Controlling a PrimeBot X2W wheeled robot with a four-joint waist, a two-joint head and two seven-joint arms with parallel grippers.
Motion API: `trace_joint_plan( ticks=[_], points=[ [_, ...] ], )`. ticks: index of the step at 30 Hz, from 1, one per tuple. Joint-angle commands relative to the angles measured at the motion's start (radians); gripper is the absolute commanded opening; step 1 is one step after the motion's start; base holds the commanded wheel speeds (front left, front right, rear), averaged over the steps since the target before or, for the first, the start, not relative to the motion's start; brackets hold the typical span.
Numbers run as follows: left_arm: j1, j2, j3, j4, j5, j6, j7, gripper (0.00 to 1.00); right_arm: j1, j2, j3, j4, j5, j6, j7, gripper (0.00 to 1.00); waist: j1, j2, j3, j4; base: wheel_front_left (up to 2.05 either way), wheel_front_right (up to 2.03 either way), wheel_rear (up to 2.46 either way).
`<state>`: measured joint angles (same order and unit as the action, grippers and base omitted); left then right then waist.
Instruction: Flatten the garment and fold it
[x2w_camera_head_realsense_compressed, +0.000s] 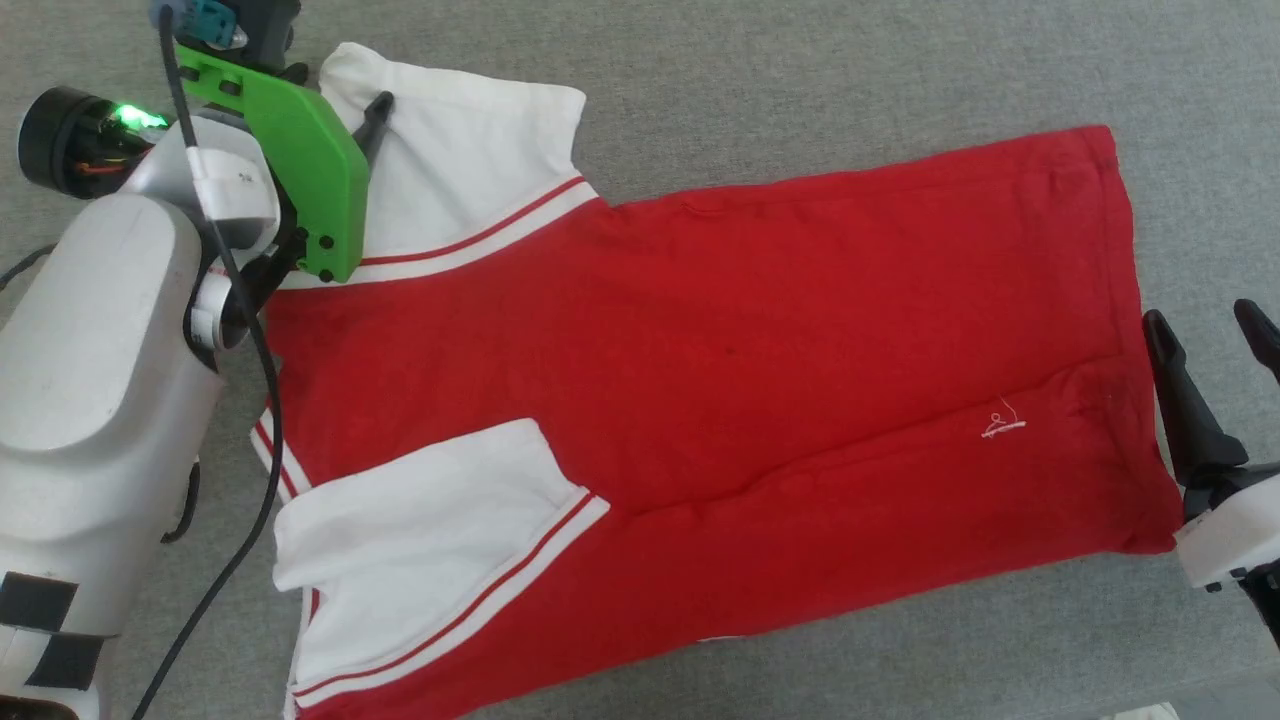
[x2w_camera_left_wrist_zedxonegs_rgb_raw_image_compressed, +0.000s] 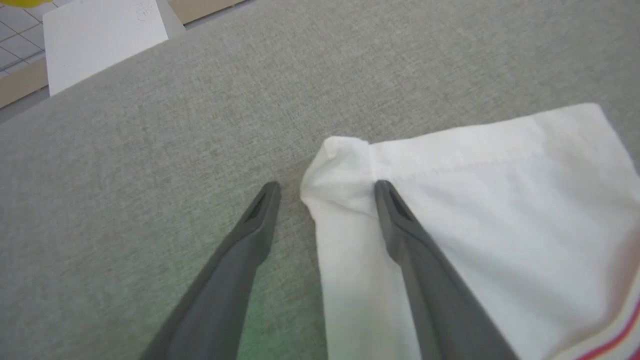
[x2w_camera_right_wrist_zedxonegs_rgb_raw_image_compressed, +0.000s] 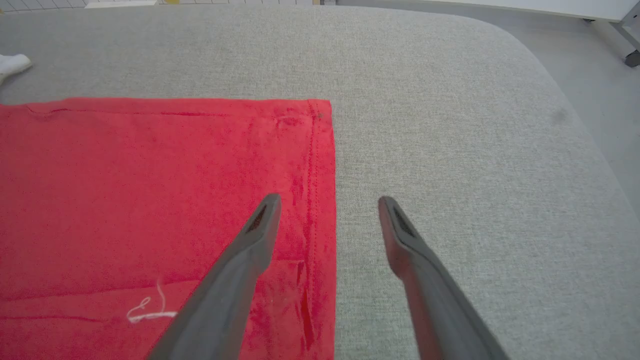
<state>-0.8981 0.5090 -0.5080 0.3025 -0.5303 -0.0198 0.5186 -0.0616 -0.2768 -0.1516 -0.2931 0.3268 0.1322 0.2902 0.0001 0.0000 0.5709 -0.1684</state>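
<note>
The red garment (x2w_camera_head_realsense_compressed: 700, 350) lay spread on the grey desk (x2w_camera_head_realsense_compressed: 800, 60), hem (x2w_camera_head_realsense_compressed: 1125, 300) toward three o'clock. The left tool (x2w_camera_left_wrist_zedxonegs_rgb_raw_image_compressed: 327, 185), wide apart, straddled a white sleeve (x2w_camera_left_wrist_zedxonegs_rgb_raw_image_compressed: 475, 200) corner at ten o'clock. The right tool (x2w_camera_head_realsense_compressed: 1203, 315), wide too, was at the hem.

**Q:** How is the scene lit?
**A:** Brightly and evenly, with soft diffuse light; shadows are faint, only a thin dark rim under the edge of the garment (x2w_camera_head_realsense_compressed: 700, 350) in the head view; no hard glare.

**Q:** Any colour cast?
**A:** A small green lamp (x2w_camera_head_realsense_compressed: 130, 118) glows on the left arm; in the left wrist view a pale green tint lies on the grey surface (x2w_camera_left_wrist_zedxonegs_rgb_raw_image_compressed: 150, 150) near the left gripper (x2w_camera_left_wrist_zedxonegs_rgb_raw_image_compressed: 327, 189).

**Q:** How sharp are the pictures?
**A:** The white sleeve (x2w_camera_left_wrist_zedxonegs_rgb_raw_image_compressed: 500, 225) is nearly washed out; its folds barely read; the dark fingers (x2w_camera_left_wrist_zedxonegs_rgb_raw_image_compressed: 220, 300) smear towards the bottom edge; the right gripper (x2w_camera_right_wrist_zedxonegs_rgb_raw_image_compressed: 330, 200) blurs likewise; in the right wrist view the wide lens bows the surface's far edge; the red is heavily saturated.
</note>
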Motion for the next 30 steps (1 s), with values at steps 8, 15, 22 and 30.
trace_joint_plan(
  ticks=[8, 15, 22, 30],
  points=[
    [0.022, -0.007, -0.014, 0.027, -0.008, -0.010, -0.046, 0.00, -0.047, -0.034, -0.014, -0.032, 0.014, -0.002, 0.018, 1.00, -0.0001, 0.0000, -0.020, 0.013, 0.00, 0.00, 0.00],
    [0.050, -0.027, -0.018, 0.025, -0.012, -0.010, -0.110, 0.00, -0.185, -0.130, -0.008, -0.046, 0.069, -0.002, 0.115, 1.00, -0.0001, 0.0000, -0.080, 0.052, 0.00, 0.00, 0.00],
    [0.043, -0.050, -0.035, 0.004, -0.014, -0.011, -0.115, 0.00, -0.385, -0.203, 0.026, 0.118, 0.156, -0.002, 0.328, 1.00, -0.0001, 0.0000, -0.078, 0.090, 0.00, 0.00, 0.00],
    [-0.004, -0.079, -0.054, -0.015, -0.004, -0.008, -0.113, 0.00, -0.473, -0.247, 0.069, 0.299, 0.142, -0.002, 0.433, 1.00, -0.0001, 0.0000, -0.014, 0.134, 0.00, 0.00, 0.00]
  ],
)
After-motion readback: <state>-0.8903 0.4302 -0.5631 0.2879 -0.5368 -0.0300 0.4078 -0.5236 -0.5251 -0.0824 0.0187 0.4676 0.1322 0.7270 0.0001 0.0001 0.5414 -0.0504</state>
